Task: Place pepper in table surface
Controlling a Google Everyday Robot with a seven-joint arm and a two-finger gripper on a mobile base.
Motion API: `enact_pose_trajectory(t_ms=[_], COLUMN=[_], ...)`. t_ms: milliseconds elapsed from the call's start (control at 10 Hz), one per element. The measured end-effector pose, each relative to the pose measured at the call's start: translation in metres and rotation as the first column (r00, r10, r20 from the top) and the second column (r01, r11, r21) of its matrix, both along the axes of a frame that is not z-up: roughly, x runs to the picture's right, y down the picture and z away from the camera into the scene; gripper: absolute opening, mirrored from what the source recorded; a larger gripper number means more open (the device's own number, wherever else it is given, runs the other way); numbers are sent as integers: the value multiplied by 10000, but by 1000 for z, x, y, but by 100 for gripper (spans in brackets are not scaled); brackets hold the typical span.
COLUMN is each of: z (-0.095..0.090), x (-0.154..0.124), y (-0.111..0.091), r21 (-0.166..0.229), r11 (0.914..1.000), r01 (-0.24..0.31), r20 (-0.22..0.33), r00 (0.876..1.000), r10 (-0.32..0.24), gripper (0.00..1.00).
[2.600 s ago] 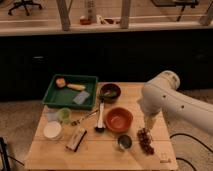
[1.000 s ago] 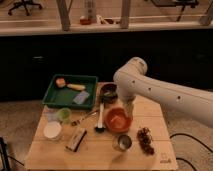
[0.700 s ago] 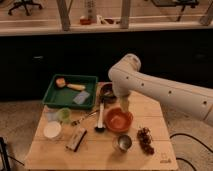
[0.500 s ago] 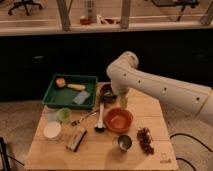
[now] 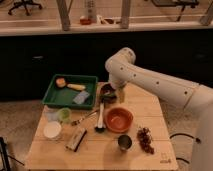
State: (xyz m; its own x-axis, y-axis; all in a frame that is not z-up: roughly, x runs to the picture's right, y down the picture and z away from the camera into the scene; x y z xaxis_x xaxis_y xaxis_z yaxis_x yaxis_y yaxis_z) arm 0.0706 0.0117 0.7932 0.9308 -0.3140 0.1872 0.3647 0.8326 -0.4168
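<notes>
The tool (image 5: pixel 115 94), its grip state impossible to tell, hangs at the dark bowl (image 5: pixel 105 92), which stands at 11 o'clock of the orange bowl (image 5: pixel 120 119) on the worktop (image 5: pixel 100 154); the pepper cannot be made out.

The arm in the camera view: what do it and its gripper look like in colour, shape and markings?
The arm is a smooth off-white shell of thick, rounded links with a bulbous joint; a row of small dark dots runs along one link. No cables show on it. The gripper, a narrower pale piece at its end, hangs beside the dark bowl.
</notes>
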Motion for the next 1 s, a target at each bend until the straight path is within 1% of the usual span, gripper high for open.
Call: enact_pose_trajectory(t_ms=[500, 1000], z=[20, 38], x=[-9, -19], y=[-11, -14], r21=[90, 118], r11=[9999, 9997], r01=[-62, -210], r20=[426, 761], r00=[9991, 9969], r10=[58, 200], gripper=[80, 80])
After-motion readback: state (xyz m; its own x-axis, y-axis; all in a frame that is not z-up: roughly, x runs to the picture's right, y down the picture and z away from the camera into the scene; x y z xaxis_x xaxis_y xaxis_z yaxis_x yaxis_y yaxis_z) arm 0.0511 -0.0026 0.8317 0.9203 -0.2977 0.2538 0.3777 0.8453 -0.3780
